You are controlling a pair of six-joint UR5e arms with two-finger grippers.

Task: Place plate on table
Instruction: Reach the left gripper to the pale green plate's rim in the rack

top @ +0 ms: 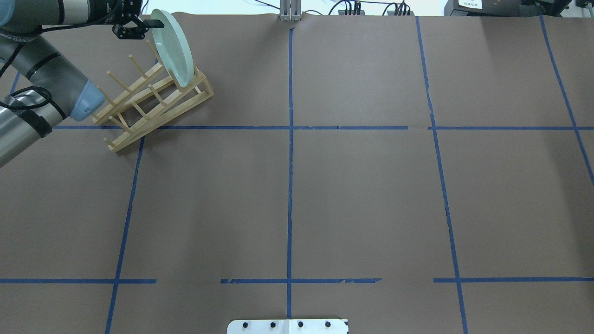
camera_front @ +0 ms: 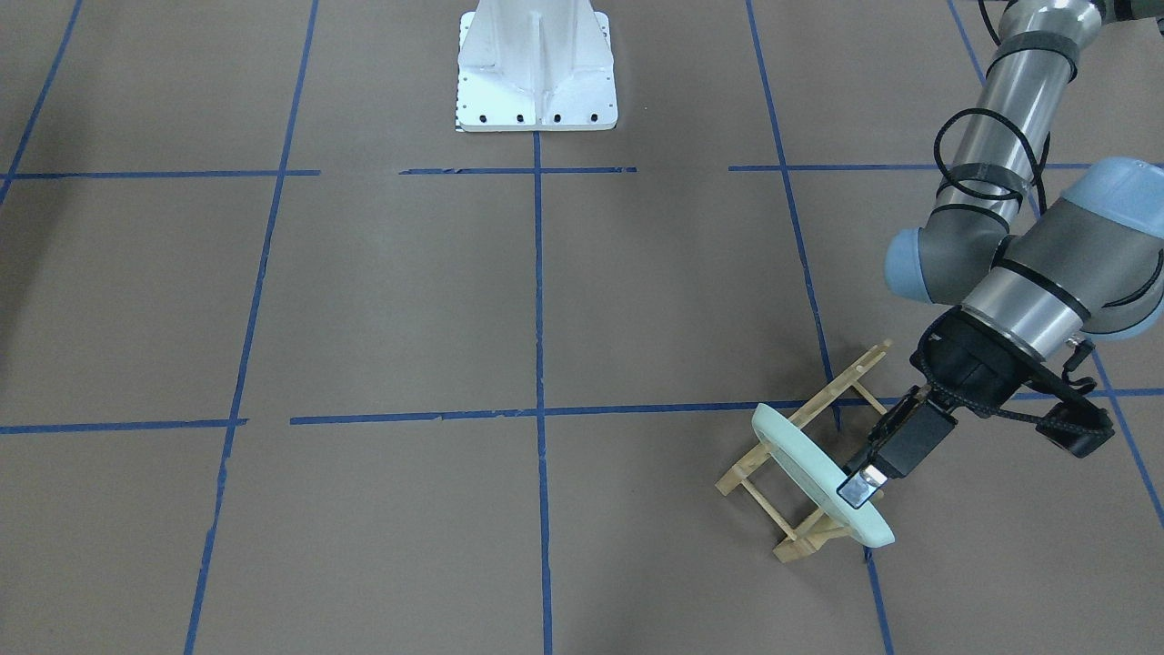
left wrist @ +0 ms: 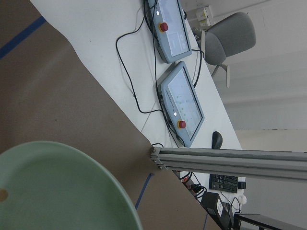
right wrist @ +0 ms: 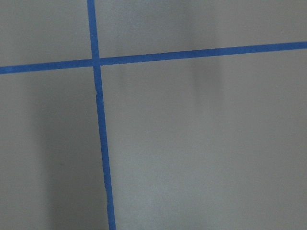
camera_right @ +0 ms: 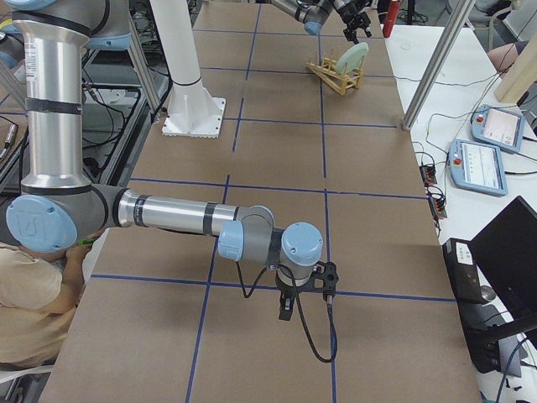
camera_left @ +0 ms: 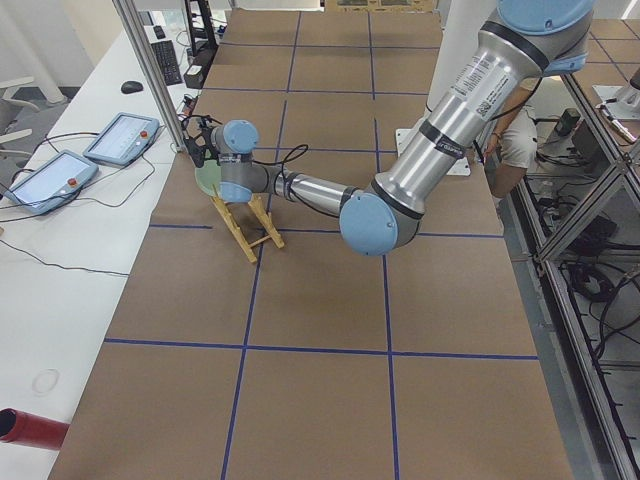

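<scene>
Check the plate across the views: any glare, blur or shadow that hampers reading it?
Front-facing: plate sharp, evenly lit, a soft shadow on the table beside the rack. Overhead: crisp, no harsh glare. Left wrist: plate close and slightly soft, bright background. Right wrist: only table, faint shadow bands.

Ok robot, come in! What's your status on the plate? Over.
Left gripper at top rim of plate, grip unconfirmed. Right gripper far off over the table, empty, whether open or shut unclear. Plate standing in wooden rack; must lift out.
</scene>
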